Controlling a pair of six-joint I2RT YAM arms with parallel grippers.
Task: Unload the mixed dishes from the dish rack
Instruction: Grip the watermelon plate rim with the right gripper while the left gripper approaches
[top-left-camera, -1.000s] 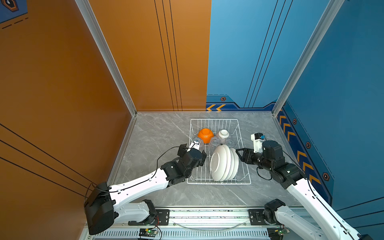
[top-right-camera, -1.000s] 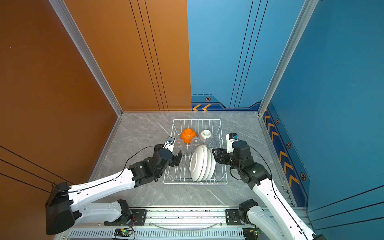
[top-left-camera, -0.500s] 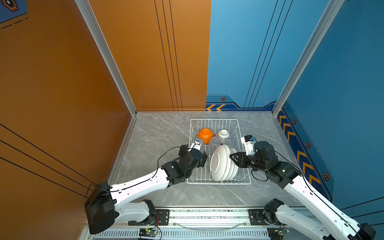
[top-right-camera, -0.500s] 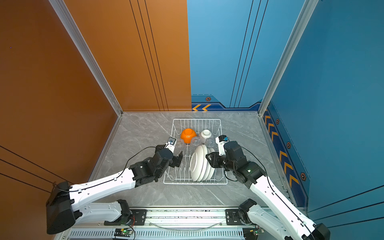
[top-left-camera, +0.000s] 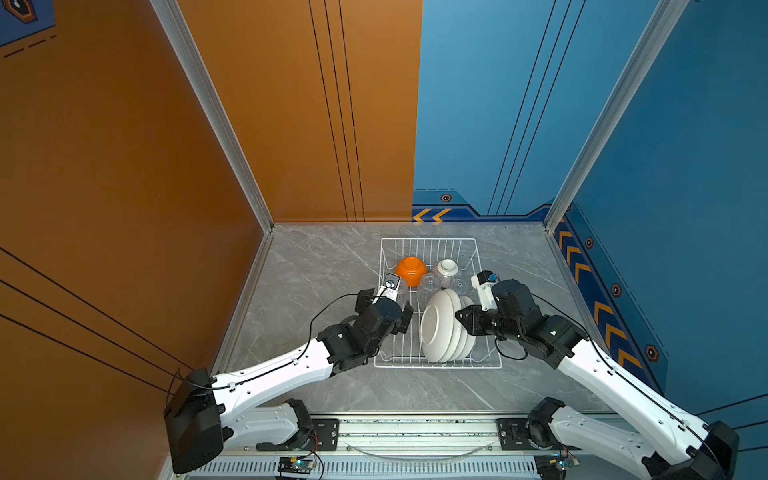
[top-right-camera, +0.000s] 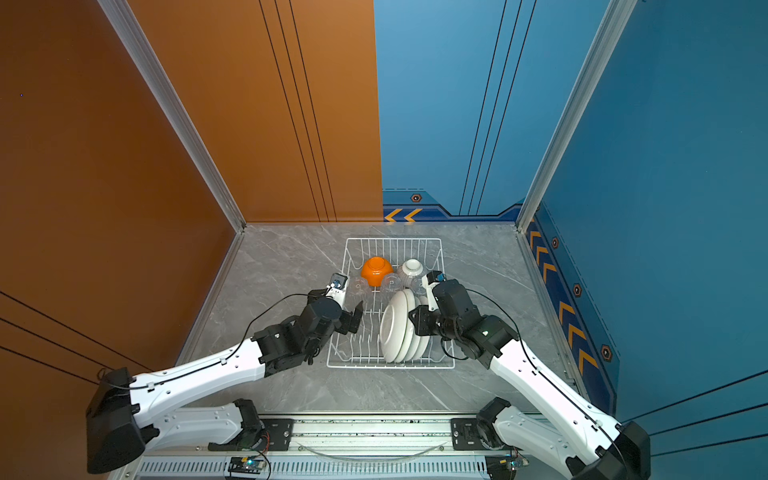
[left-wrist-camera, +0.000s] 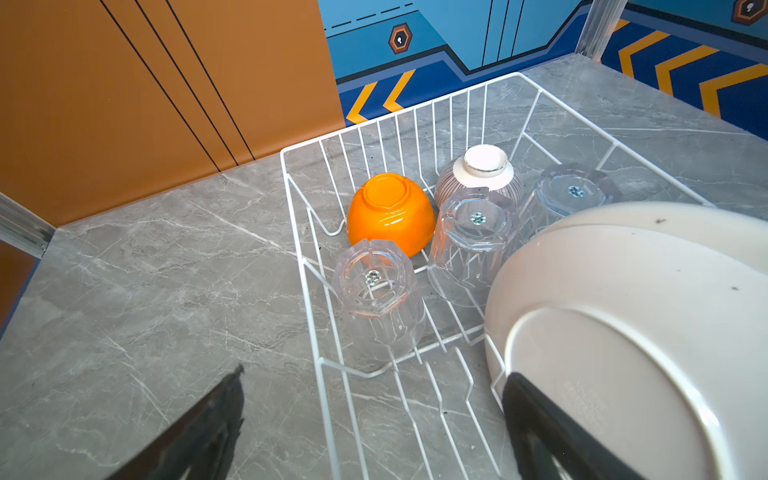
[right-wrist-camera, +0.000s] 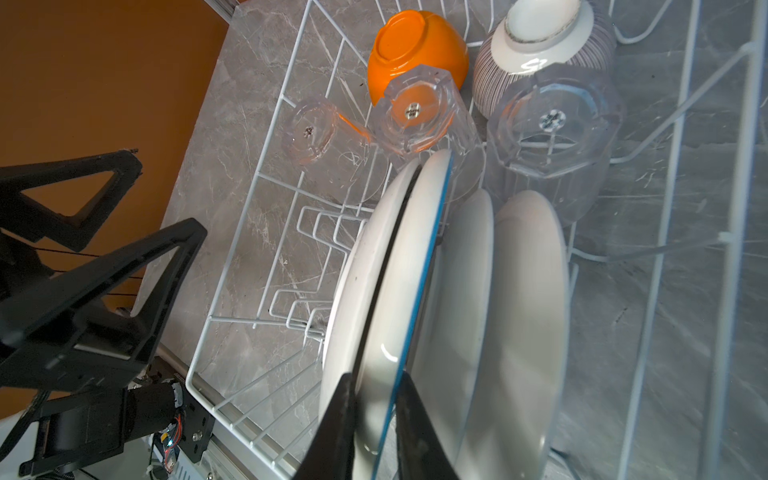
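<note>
Plates (top-left-camera: 441, 332), four white ones, stand on edge and close together in the near half of the dish rack (top-left-camera: 428, 239), a white wire basket that lies on the grey table (top-left-camera: 324, 270) a little right of its middle. The right gripper (right-wrist-camera: 376, 374) reaches in from the right, and its jaws are drawn narrow over the rim of the blue-rimmed plate (right-wrist-camera: 409, 270) (the second one counted from the left), with one black finger on each face. Both fingers seem to touch it, and the plate stands in the row between its neighbours. The left gripper (left-wrist-camera: 376, 372) is spread wide and has nothing in it. One of its fingers hangs over the table outside the left wall of the rack. The other is inside, just in front of the back of the leftmost plate, and I cannot tell whether it touches. Just far of the plates, three clear cups (left-wrist-camera: 473, 237) stand upside down in a row across the rack, the middle one close behind the gripped plate. At the far end are the orange bowl (left-wrist-camera: 390, 212) and, right of it, the white ribbed bowl (left-wrist-camera: 484, 170), both upside down.
</note>
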